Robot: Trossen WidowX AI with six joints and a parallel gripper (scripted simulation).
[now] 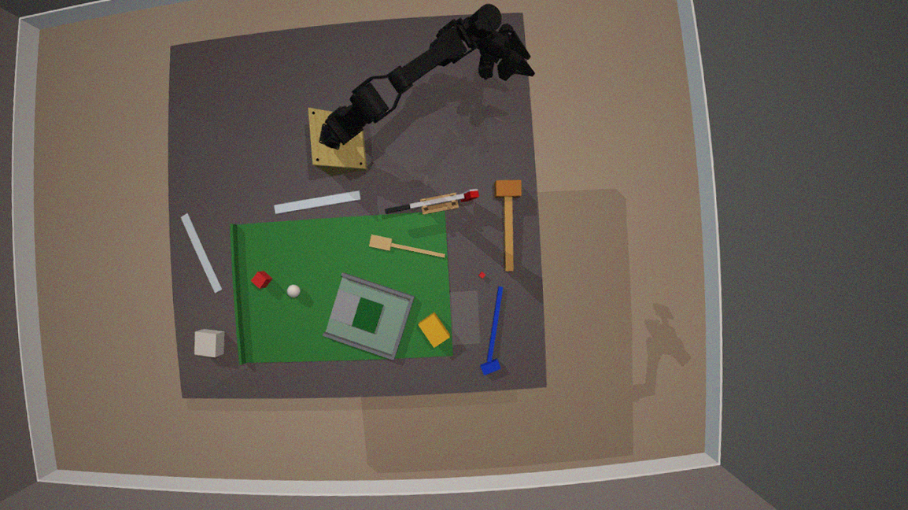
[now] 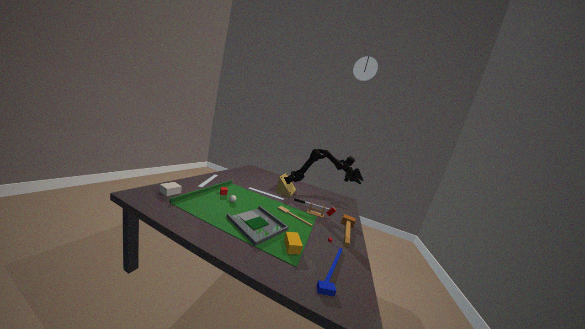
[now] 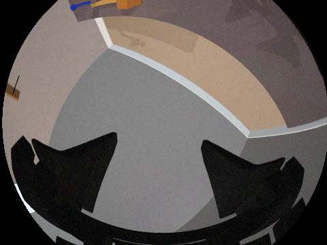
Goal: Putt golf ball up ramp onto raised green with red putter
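On the left of the table (image 1: 179,199) in the top view sits a white block (image 1: 209,342), and a long pale strip (image 1: 201,252) lies near it. Next comes the green mat (image 1: 307,332). A little red cube (image 1: 260,279) sits on the mat, and the white golf ball (image 1: 294,290) is just beside it. Past the ball is the gray ramp (image 1: 390,320) with the raised green (image 1: 368,315) in its middle. A yellow block (image 1: 433,329) sits by the ramp's corner. A small wooden paddle (image 1: 404,246) lies on the mat above the ramp.

The red putter (image 1: 433,202) rests on a little wooden stand (image 1: 438,202) just past the top edge of the mat, with its red head pointing right. Right of it lie an orange mallet (image 1: 508,225) and a blue putter (image 1: 492,332).

The claw (image 1: 513,66) hangs high over the far right corner of the table, well apart from the red putter. Its fingers are spread wide, and nothing is between them.
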